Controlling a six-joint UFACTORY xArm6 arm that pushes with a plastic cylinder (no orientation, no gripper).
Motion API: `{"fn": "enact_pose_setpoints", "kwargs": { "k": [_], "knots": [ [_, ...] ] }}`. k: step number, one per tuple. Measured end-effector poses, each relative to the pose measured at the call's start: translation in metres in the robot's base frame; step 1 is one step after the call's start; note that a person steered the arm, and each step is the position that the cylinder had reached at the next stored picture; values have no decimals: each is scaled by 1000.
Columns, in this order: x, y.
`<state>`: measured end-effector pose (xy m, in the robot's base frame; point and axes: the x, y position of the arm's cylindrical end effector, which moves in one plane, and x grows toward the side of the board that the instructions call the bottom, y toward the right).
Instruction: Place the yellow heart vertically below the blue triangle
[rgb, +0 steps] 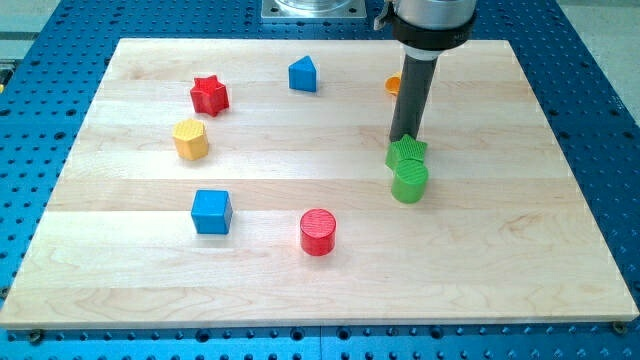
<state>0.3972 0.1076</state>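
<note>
My tip (404, 138), a bare rod holding nothing, touches the green star (406, 152). Likely heart (392, 85): yellow-orange, half hidden behind the rod, right of the triangle (303, 74). I judge it light, rigid and slippery; push it centred. Count: two each of yellow, green, red and blue.

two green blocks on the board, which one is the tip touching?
My tip sits at the top edge of the upper green block, the angular one. The green cylinder lies just below it, farther from the tip.

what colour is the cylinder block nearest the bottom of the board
Red. The red cylinder shows clearly in the camera view, right of the blue cube.
</note>
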Motion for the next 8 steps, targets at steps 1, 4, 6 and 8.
{"fn": "enact_pose_setpoints", "kwargs": {
  "k": [1,4,6,8],
  "knots": [
    [-8,-8],
    [-99,4],
    [-157,10],
    [-75,-86]
  ]
}}
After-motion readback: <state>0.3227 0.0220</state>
